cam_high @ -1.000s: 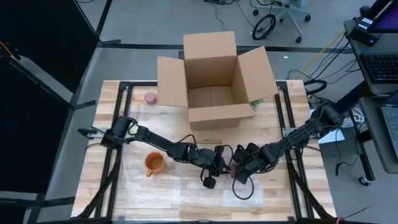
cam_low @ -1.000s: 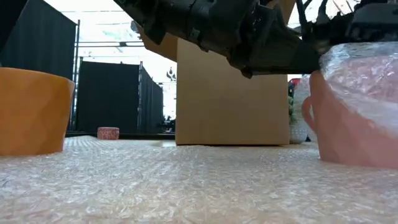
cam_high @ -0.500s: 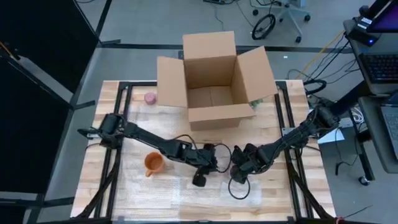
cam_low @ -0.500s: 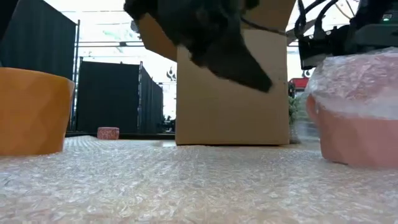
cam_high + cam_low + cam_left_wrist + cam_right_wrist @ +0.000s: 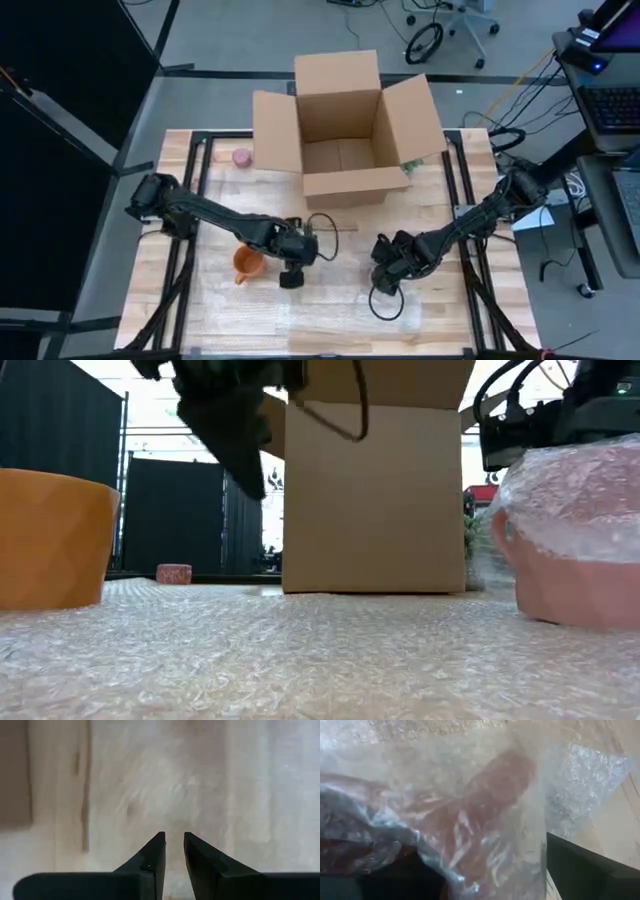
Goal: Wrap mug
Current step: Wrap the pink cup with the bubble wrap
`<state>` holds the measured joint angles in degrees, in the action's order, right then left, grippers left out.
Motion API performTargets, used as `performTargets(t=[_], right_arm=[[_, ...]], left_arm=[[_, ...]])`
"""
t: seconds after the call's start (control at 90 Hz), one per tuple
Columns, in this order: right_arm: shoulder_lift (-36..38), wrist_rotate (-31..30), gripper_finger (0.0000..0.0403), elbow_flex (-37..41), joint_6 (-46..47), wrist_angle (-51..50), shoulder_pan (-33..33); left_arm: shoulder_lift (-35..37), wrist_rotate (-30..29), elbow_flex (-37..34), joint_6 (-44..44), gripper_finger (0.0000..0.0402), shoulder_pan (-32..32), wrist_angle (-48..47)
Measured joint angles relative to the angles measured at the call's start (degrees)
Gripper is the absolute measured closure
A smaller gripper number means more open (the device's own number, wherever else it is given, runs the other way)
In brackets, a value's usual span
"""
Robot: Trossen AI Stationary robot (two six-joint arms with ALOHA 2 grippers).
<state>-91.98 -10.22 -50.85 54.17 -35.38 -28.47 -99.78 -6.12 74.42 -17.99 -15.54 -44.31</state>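
Observation:
A pink mug [image 5: 575, 575], draped in bubble wrap [image 5: 470, 840], stands on its base on the bubble-wrap sheet [image 5: 300, 660] that covers the table's near half. My right gripper [image 5: 384, 274] sits on top of it, shut on the wrapped mug. An orange mug [image 5: 247, 262] stands bare on the sheet to the left. My left gripper [image 5: 290, 276] hovers just right of the orange mug, above the sheet, shut with nothing between its fingers [image 5: 156, 845]. My right gripper comes at the wrapped mug from above, slanting in from the table's right. One finger [image 5: 590, 867] lies against the wrap's outer side [image 5: 530, 845]; the wrap covers the other. The mug stays upright with its base on the sheet.
An open cardboard box [image 5: 345, 130] stands at the table's far middle, flaps spread. A small pink round thing [image 5: 241, 157] lies left of the box. The sheet [image 5: 300, 315] lies bare between the two mugs and toward the near edge.
My left gripper has drawn away from the pink mug and gone toward the table's left edge, ending beside the orange mug. The pink mug has turned a little under my right gripper; its handle still shows in the low view.

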Motion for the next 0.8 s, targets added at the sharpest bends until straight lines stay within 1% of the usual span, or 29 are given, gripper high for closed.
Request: performTargets(t=[0.056,0.111,0.222,0.311,0.389,0.467,0.533,0.622,0.8], right_arm=[[0.00,-0.21,0.0117,0.02,-0.32,0.21,-0.02],[-0.01,-0.26,0.0117,0.02,-0.58,0.41,-0.01],[-0.02,-0.31,0.0117,0.03,-0.85,0.51,-0.02],[-0.02,-0.31,0.0117,0.04,-0.87,0.54,0.00],[-0.02,-0.29,0.0117,0.02,-1.12,0.59,-0.02],[-0.02,-0.40,0.0117,0.04,-1.41,0.68,-0.02],[-0.04,-0.46,0.0117,0.03,-1.86,0.89,-0.02],[-0.02,-0.50,0.0117,0.04,-2.32,0.91,-0.02],[-0.04,-0.50,0.0117,0.04,-2.38,0.93,-0.02]], left_arm=[[0.10,0.97,-1.47,-2.02,0.0321,0.90,-1.75],[0.10,1.27,-3.14,-4.18,0.0301,1.80,-0.82],[0.10,1.17,-7.09,-8.54,0.0249,3.93,0.28],[0.10,-1.01,-10.75,-13.93,0.0212,5.61,2.60],[0.10,-2.36,-14.20,-17.68,0.0193,6.67,4.17],[0.10,-2.51,-16.85,-20.48,0.0184,7.37,7.01],[0.10,-2.51,-18.37,-20.75,0.0183,7.77,8.12],[0.12,-2.51,-19.55,-20.94,0.0183,8.21,11.13],[0.14,-1.24,-20.10,-19.51,0.0183,8.19,14.20]])
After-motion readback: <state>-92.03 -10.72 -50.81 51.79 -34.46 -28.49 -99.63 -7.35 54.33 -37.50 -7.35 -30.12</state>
